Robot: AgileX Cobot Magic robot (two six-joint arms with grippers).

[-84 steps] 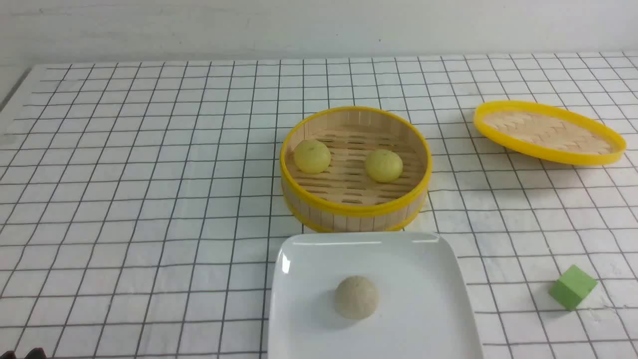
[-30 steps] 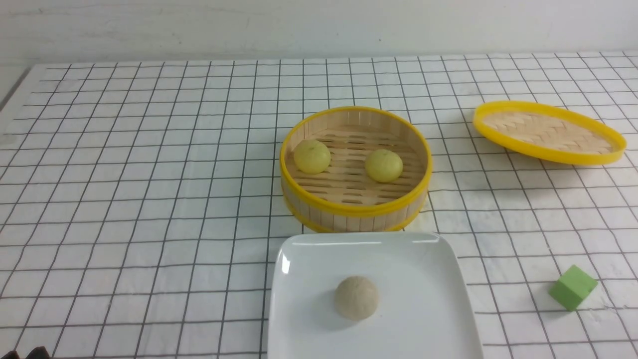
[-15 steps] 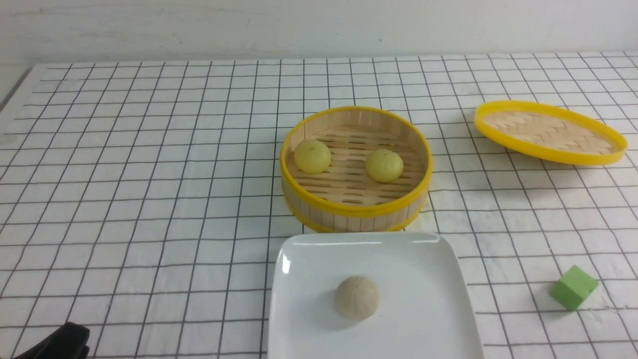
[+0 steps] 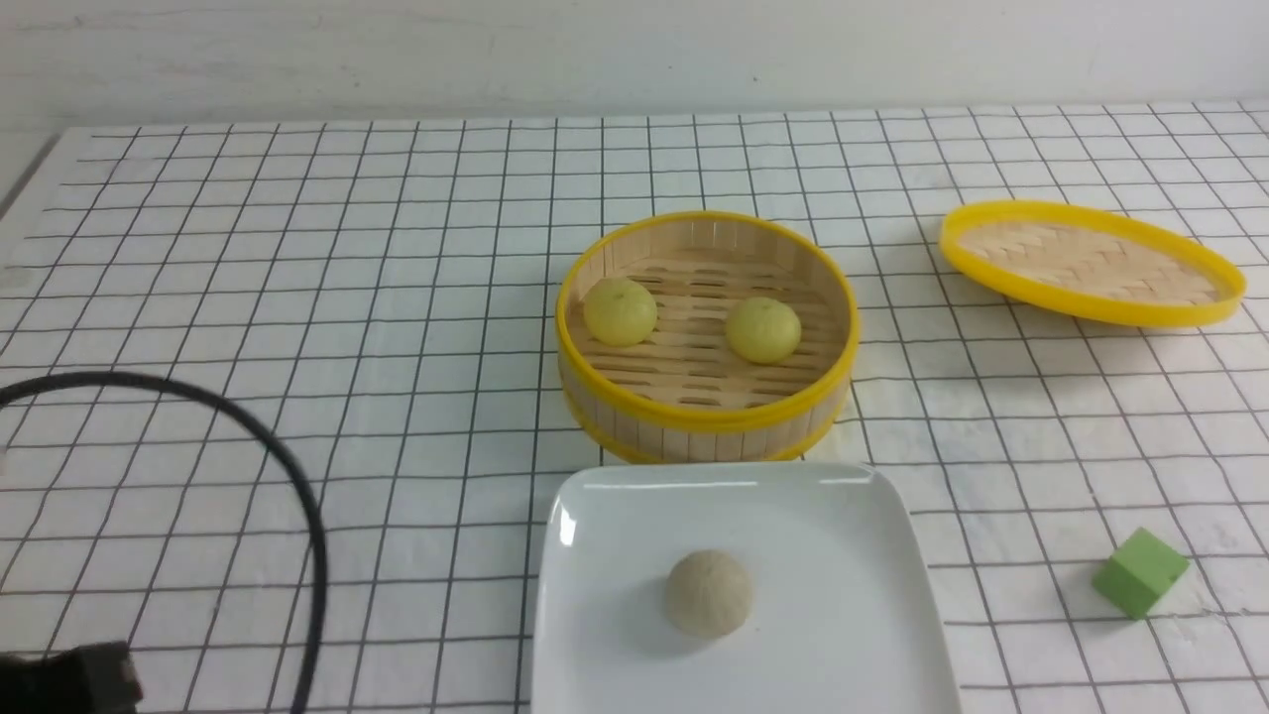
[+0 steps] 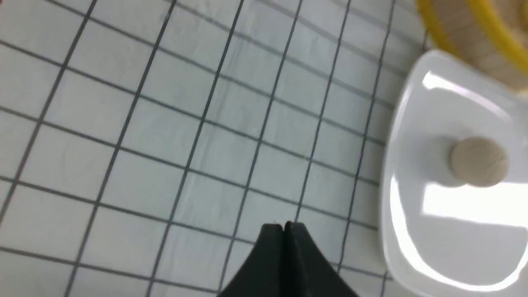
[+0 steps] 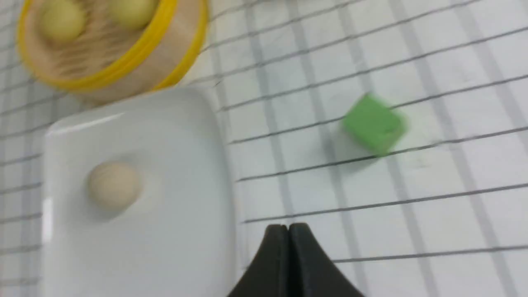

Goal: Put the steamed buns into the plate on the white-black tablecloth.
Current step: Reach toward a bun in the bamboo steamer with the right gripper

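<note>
Two pale yellow-green steamed buns point(image 4: 620, 310) point(image 4: 762, 329) sit in the open bamboo steamer basket point(image 4: 706, 421); both also show blurred in the right wrist view point(image 6: 62, 18) point(image 6: 131, 11). The white square plate point(image 4: 843, 555) lies on the white-black tablecloth point(image 4: 297, 278) in front of the basket and holds a beige-grey bun point(image 4: 707, 592). My left gripper point(image 5: 284, 226) is shut and empty, over bare cloth beside the plate point(image 5: 408, 123). My right gripper point(image 6: 287, 227) is shut and empty, over cloth beside the plate point(image 6: 185, 136). Neither gripper's jaws show in the front view.
The steamer's woven lid point(image 4: 1091, 263) lies at the back right. A green cube point(image 4: 1138, 571) sits at the front right, also in the right wrist view point(image 6: 373, 123). A black cable point(image 4: 288, 476) loops in at the front left, with a dark part of the left arm point(image 4: 69, 679).
The left arm has come up into view at the front left: its black cable now arcs over the cloth. Buns, plate, basket, lid and cube have not moved.
</note>
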